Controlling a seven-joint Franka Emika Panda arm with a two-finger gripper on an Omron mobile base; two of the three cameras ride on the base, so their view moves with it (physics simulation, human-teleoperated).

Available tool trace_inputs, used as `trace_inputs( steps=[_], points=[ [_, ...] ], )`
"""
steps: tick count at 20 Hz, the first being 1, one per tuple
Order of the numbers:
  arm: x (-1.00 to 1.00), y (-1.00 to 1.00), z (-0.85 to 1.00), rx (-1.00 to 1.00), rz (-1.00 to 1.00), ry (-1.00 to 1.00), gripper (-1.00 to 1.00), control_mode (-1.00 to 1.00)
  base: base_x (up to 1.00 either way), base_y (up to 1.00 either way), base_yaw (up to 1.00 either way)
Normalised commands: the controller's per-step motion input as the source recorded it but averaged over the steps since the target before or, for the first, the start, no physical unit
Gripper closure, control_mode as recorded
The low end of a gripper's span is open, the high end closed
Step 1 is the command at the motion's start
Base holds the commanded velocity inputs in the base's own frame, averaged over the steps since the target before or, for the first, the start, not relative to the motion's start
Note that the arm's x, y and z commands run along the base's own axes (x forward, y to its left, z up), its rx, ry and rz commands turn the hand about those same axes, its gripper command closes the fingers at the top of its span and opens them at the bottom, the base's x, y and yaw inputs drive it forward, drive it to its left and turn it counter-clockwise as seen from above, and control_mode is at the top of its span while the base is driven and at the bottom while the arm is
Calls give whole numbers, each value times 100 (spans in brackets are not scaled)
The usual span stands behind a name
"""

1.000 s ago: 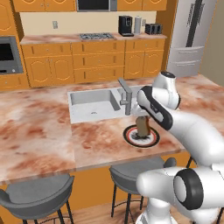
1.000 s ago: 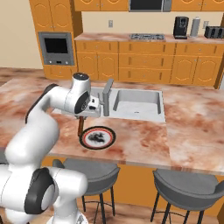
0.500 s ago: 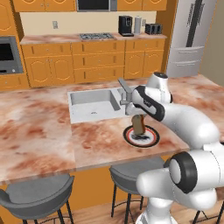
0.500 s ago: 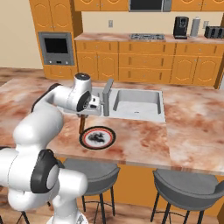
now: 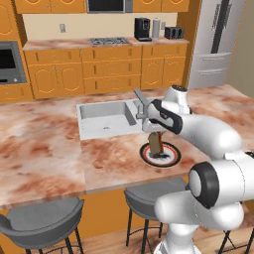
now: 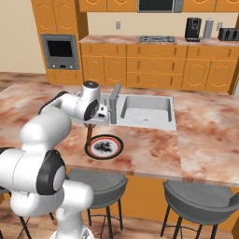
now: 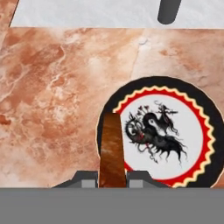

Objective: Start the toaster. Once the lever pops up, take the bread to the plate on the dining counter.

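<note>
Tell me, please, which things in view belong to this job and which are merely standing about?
Job: bread, held on edge by the gripper over the plate; toaster; dining counter.
Standing about: sink, coffee machine, stools, refrigerator.

Ahead of my tool, orange cabinets (image 5: 104, 69) line the back wall under a marbled worktop (image 6: 154, 41) with a cooktop (image 5: 108, 40). A wall oven (image 6: 59, 50) stands far left, a steel fridge (image 5: 213, 44) far right. Grey stools (image 6: 198, 205) sit below, on wood floor (image 6: 14, 77).

No readable text, labels, brands or numbers; plate (image 7: 183, 131) carries only black figure drawing.
</note>
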Motion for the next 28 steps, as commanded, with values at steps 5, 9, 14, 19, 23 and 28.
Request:
trace_inputs(
  steps=[5, 9, 14, 19, 23, 28],
  points=[
    [11, 0, -29, 0, 0, 0, 100, -100, 0, 0, 0],
    [19, 0, -7, 0, 0, 0, 100, -100, 0, 0, 0],
    [26, 0, 0, 0, 0, 0, 100, -100, 0, 0, 0],
    [26, 0, -5, 0, 0, 0, 100, -100, 0, 0, 0],
    [18, 3, -20, 0, 0, 1, 100, -100, 0, 0, 0],
    [3, 0, -23, 0, 0, 0, 100, -100, 0, 0, 0]
  ],
)
